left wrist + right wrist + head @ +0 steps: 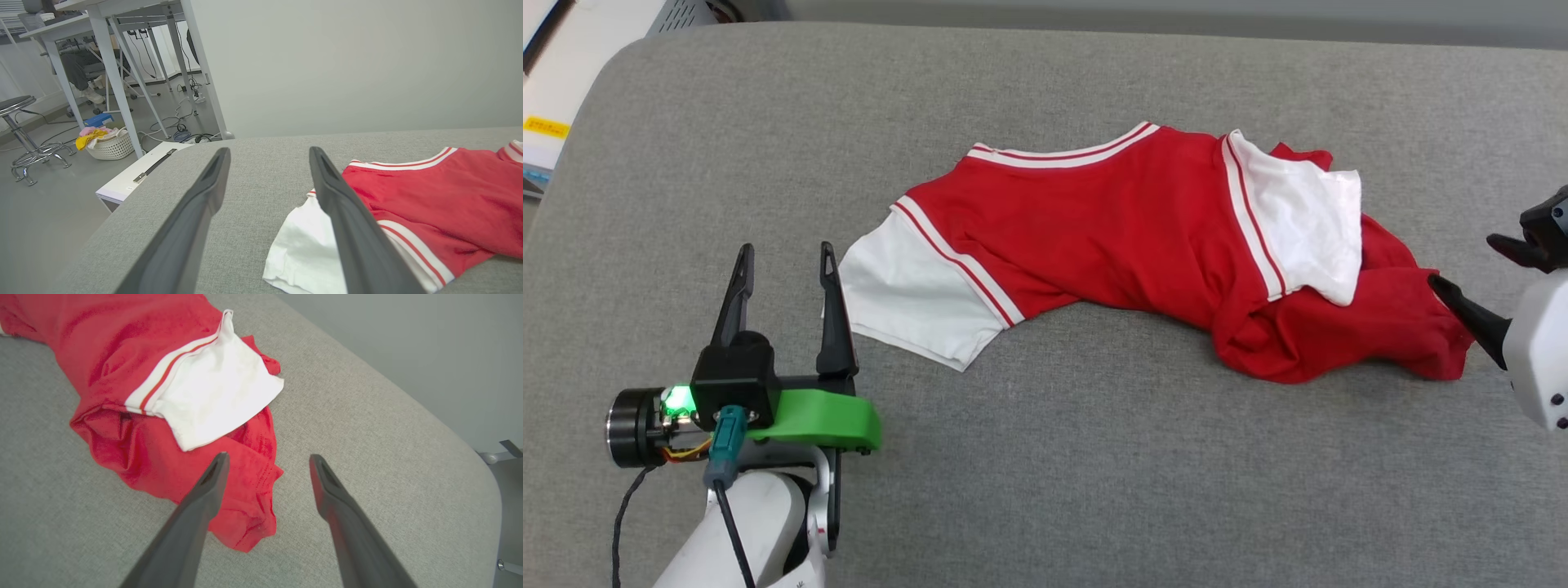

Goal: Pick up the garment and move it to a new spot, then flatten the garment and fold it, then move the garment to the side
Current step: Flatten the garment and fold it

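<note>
At 7 o'clock, the dark-fingered left gripper [786, 249]: jaws spread wide, empty, inner finger at the near white sleeve's edge, apparently posted to take that end. Centre, 8 to 3 o'clock on the grey fabric-covered table [1045, 457]: the garment [1127, 220], a red jersey T-shirt with white sleeves and striped trim, unflattened, hem end bunched. At 3 o'clock, the right gripper [1462, 260]: jaws likewise parted, empty, tips by the bunched hem, seemingly set to draw it out.
</note>
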Tool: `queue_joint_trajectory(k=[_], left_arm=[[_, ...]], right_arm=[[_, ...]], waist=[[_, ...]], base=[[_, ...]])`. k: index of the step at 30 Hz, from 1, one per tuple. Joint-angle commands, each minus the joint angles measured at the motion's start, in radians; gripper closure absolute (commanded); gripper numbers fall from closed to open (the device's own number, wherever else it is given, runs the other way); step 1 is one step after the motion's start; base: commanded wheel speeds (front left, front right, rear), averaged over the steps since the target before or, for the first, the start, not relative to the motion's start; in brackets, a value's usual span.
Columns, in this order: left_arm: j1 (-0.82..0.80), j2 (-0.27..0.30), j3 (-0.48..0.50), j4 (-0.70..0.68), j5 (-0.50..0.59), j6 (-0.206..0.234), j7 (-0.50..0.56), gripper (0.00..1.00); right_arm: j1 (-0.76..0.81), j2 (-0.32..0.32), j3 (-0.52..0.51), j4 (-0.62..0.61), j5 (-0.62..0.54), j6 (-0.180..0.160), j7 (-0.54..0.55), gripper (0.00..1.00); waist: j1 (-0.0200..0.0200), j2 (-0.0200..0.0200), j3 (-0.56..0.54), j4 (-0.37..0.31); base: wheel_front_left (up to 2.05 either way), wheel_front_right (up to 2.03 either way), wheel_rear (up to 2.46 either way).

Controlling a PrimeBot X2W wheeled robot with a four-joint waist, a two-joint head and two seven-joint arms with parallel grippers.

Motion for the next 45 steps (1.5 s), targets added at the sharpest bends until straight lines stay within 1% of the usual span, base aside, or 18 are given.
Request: queue_joint_trajectory(k=[1,2,5,8,10,13,18,21,22,23,24,26,29,32,38,42,45], left_arm=[[0.017,-0.019,0.019,-0.003,0.023,-0.018,-0.006,0.00],[0.020,-0.033,0.036,-0.006,0.040,-0.031,-0.006,0.00],[0.016,-0.070,0.070,-0.012,0.081,-0.065,-0.006,0.00],[0.006,-0.108,0.098,-0.023,0.122,-0.097,-0.006,0.00],[-0.004,-0.134,0.109,-0.024,0.149,-0.117,-0.006,0.00],[-0.017,-0.170,0.126,-0.020,0.178,-0.143,-0.006,0.00],[-0.026,-0.226,0.155,-0.002,0.217,-0.186,-0.006,0.00],[-0.020,-0.246,0.177,0.005,0.236,-0.206,-0.006,0.00],[-0.017,-0.250,0.185,0.007,0.241,-0.211,-0.006,0.00],[-0.012,-0.255,0.193,0.010,0.247,-0.216,-0.006,0.00],[-0.009,-0.259,0.199,0.013,0.251,-0.221,-0.006,0.00],[-0.004,-0.268,0.210,0.020,0.261,-0.234,-0.006,0.00],[0.003,-0.281,0.224,0.029,0.274,-0.251,-0.006,0.00],[0.017,-0.289,0.237,0.037,0.284,-0.267,-0.006,0.00],[0.061,-0.297,0.264,0.051,0.299,-0.288,-0.006,0.00],[0.091,-0.301,0.284,0.055,0.305,-0.296,-0.006,0.00],[0.111,-0.303,0.296,0.057,0.310,-0.304,-0.006,0.00]], right_arm=[[-0.041,-0.029,0.029,-0.012,0.049,-0.001,0.050,0.00],[-0.059,-0.054,0.062,-0.016,0.089,-0.001,0.098,0.00],[-0.115,-0.103,0.139,-0.014,0.146,-0.001,0.181,0.00],[-0.178,-0.124,0.224,0.015,0.172,-0.001,0.227,0.00],[-0.219,-0.129,0.281,0.043,0.168,-0.001,0.240,0.00],[-0.263,-0.106,0.349,0.123,0.156,-0.001,0.223,0.00],[-0.256,-0.053,0.470,0.279,0.185,-0.001,0.179,0.00],[-0.265,-0.038,0.527,0.323,0.198,-0.001,0.132,0.00],[-0.273,-0.036,0.538,0.327,0.202,-0.001,0.116,0.19],[-0.284,-0.034,0.546,0.332,0.210,-0.001,0.093,0.76],[-0.294,-0.032,0.552,0.334,0.219,-0.001,0.076,1.00],[-0.318,-0.036,0.559,0.334,0.227,-0.001,0.038,1.00],[-0.340,-0.035,0.533,0.336,0.273,-0.001,-0.019,1.00],[-0.347,-0.049,0.516,0.294,0.305,-0.001,-0.068,1.00],[-0.301,-0.116,0.462,0.146,0.342,-0.001,-0.134,1.00],[-0.241,-0.152,0.382,0.043,0.368,-0.001,-0.172,1.00],[-0.185,-0.174,0.303,-0.025,0.371,-0.001,-0.188,1.00]], waist=[[0.0001,0.0000,0.026,0.013],[0.0001,0.0000,0.037,0.017],[0.0001,0.0000,0.071,0.030],[0.0001,0.0000,0.112,0.047],[0.0001,0.0000,0.139,0.058],[0.0001,0.0000,0.174,0.070],[0.0001,0.0000,0.207,0.088],[0.0001,0.0000,0.208,0.084],[0.0001,0.0000,0.205,0.080],[0.0001,0.0000,0.202,0.074],[0.0001,0.0000,0.197,0.069],[0.0001,0.0000,0.185,0.058],[0.0001,0.0000,0.159,0.043],[0.0001,0.0000,0.128,0.029],[0.0001,0.0000,0.065,0.001],[0.0001,0.0000,0.026,-0.019],[0.0001,0.0000,0.002,-0.032]], base=[[0.00,0.00,0.00],[0.00,0.00,0.00],[0.00,0.00,0.00],[0.00,0.00,0.00],[0.00,0.00,0.00],[0.00,0.00,0.00],[0.00,0.00,0.00],[0.00,0.00,0.00],[0.00,0.00,0.00],[0.00,0.00,0.00],[0.00,0.00,0.00],[0.00,0.00,0.00],[0.00,0.00,0.00],[0.00,0.00,0.00],[0.00,0.00,0.00],[0.00,0.00,0.00],[0.00,0.00,0.00]])
